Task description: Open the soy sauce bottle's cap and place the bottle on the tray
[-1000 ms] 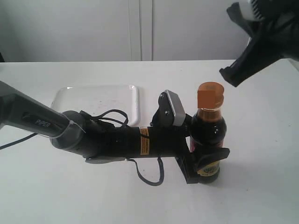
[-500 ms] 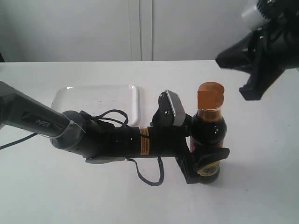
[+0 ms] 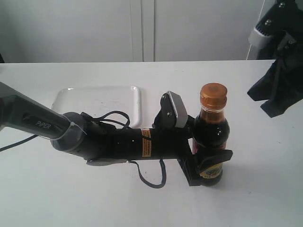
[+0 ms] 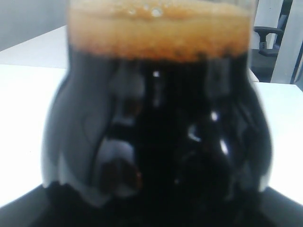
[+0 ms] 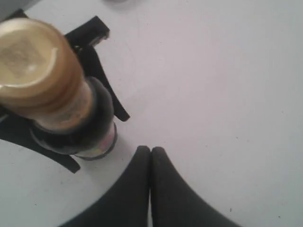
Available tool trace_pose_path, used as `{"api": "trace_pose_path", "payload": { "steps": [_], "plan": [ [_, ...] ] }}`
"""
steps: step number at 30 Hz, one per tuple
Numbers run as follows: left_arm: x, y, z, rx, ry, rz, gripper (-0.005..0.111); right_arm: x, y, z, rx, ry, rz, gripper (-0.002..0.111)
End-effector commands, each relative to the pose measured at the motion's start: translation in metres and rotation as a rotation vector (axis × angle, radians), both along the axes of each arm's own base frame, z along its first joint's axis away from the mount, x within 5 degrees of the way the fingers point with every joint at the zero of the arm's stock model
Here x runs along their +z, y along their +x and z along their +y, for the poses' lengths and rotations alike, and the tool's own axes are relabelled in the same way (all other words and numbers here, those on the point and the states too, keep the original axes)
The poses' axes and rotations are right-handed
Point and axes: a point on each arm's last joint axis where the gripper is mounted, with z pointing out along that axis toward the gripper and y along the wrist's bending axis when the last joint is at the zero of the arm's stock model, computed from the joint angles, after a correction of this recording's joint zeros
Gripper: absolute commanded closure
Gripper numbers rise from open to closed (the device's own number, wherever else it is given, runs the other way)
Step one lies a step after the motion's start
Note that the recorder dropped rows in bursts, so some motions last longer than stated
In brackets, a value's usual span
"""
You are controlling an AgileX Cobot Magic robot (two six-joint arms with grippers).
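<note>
The soy sauce bottle (image 3: 210, 137) stands upright on the white table, full of dark liquid, with its golden-brown cap (image 3: 213, 96) closed. My left gripper (image 3: 207, 166) is shut on the bottle's lower body, one finger (image 3: 215, 159) curving across the label. In the left wrist view the dark bottle (image 4: 156, 123) fills the picture and hides the fingers. My right gripper (image 5: 151, 150) is shut and empty, hovering above the table beside the bottle (image 5: 71, 127) and its cap (image 5: 33, 61); in the exterior view it hangs at the right edge (image 3: 277, 97). The white tray (image 3: 97, 101) lies behind the left arm.
The left arm (image 3: 113, 142) lies low across the table from the left edge, with a cable looping below it. White cabinet doors (image 3: 142, 28) form the back wall. Bare table spreads to the right of the bottle (image 3: 265, 165).
My right gripper has swung away from above the cap, moving right and down toward the right edge. The bottle, the left gripper and the tray have not moved.
</note>
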Motion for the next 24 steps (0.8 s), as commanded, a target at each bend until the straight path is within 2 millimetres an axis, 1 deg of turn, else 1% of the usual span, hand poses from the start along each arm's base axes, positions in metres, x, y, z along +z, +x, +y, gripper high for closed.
{"api": "trace_pose_path", "payload": {
  "steps": [1, 5, 9, 14, 24],
  "plan": [
    [-0.009, -0.002, 0.001, 0.002, 0.066, 0.010, 0.107, 0.007, -0.006, 0.009, 0.009, 0.031, 0.005, 0.108],
    [-0.009, -0.002, 0.001, 0.002, 0.066, 0.010, 0.107, 0.008, -0.008, 0.016, -0.001, 0.090, 0.024, 0.108],
    [-0.009, -0.002, 0.001, 0.002, 0.066, 0.010, 0.107, 0.009, -0.007, 0.016, -0.044, 0.121, 0.042, 0.108],
    [-0.009, -0.002, 0.001, 0.002, 0.066, 0.010, 0.107, 0.012, -0.008, 0.021, -0.064, 0.211, 0.062, 0.108],
    [-0.009, -0.002, 0.001, 0.002, 0.066, 0.008, 0.107, 0.013, -0.010, 0.025, -0.068, 0.270, 0.100, 0.108]
  ]
}}
